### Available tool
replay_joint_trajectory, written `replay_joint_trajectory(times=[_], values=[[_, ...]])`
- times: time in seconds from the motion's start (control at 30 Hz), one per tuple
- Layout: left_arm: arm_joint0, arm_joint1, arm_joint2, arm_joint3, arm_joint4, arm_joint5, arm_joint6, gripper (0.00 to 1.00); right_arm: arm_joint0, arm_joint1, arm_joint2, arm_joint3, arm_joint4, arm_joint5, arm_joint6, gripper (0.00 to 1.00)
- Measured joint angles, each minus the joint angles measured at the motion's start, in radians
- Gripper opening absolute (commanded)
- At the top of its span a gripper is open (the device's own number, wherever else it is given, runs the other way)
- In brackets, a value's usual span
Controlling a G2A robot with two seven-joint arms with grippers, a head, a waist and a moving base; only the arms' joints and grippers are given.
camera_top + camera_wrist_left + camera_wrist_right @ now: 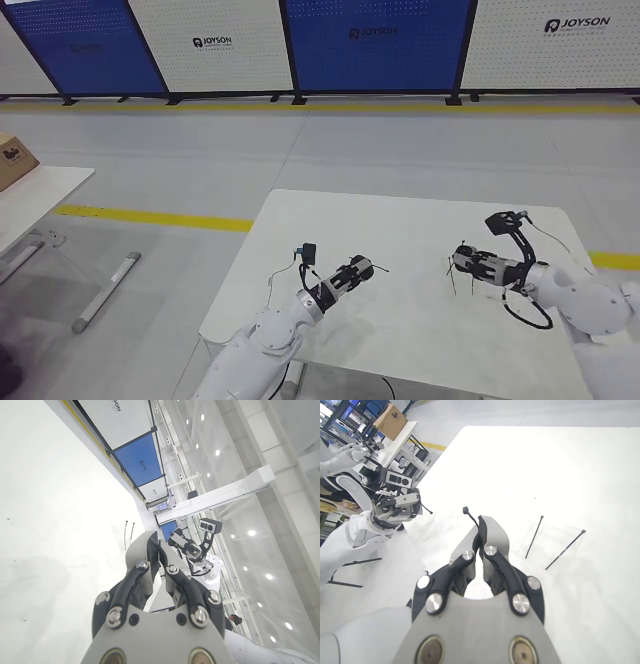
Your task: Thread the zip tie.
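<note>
Right end effector (478,525) and left end effector (418,506) are hanging above the white desk (420,215). They are facing each other across an open gap, the left one at the near left and the right one further right.

Judgement on the step in hand: the two arms appear to be lining up to feed one strap end into a tie head. To do this well, the projecting strap and the head slot need to be sitting on one axis before the gap is closed. The approach should be slow, with the head held steady. The thin strap is likely to flex aside if it meets the head off-centre.

The right end effector is pinching fully closed on a zip tie (470,515). The strap is running between the pads and the square head is sticking out just past the fingertips, toward the other arm. The left end effector is likewise clamping closed on a second zip tie (426,509). A short length is projecting toward the right arm and ending in a small dark knob; whether that is a head or a tip cannot be told. The two held ties are sitting well apart.

Two spare zip ties (533,537) are lying flat on the desk near the right end effector, side by side and not touching.
</note>
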Motion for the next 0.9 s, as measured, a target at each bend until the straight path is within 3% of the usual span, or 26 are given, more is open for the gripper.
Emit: replay_joint_trajectory(times=[0.23,0.33,0.6,0.7,0.77,0.9], values=[[0.000,0.000,0.000,0.000,0.000,0.000,0.000,0.00,-0.001,0.000,0.000,0.000,-0.001,0.001,-0.002,0.00],[0.000,-0.001,0.001,-0.003,-0.001,0.004,0.013,0.00,-0.024,-0.005,-0.009,-0.005,-0.004,0.027,-0.076,0.00],[-0.009,-0.019,0.058,-0.013,0.057,0.000,0.183,0.00,-0.081,-0.026,-0.049,-0.034,0.027,0.046,-0.374,0.00],[-0.021,-0.030,0.094,-0.001,0.124,0.000,0.286,0.00,-0.103,-0.036,-0.074,-0.047,0.001,0.108,-0.503,0.00],[-0.025,-0.034,0.109,0.007,0.142,0.000,0.320,0.00,-0.104,-0.037,-0.077,-0.048,-0.002,0.116,-0.515,0.00],[-0.025,-0.034,0.109,0.007,0.140,0.000,0.318,0.00,-0.104,-0.037,-0.075,-0.048,-0.001,0.113,-0.505,0.00]])
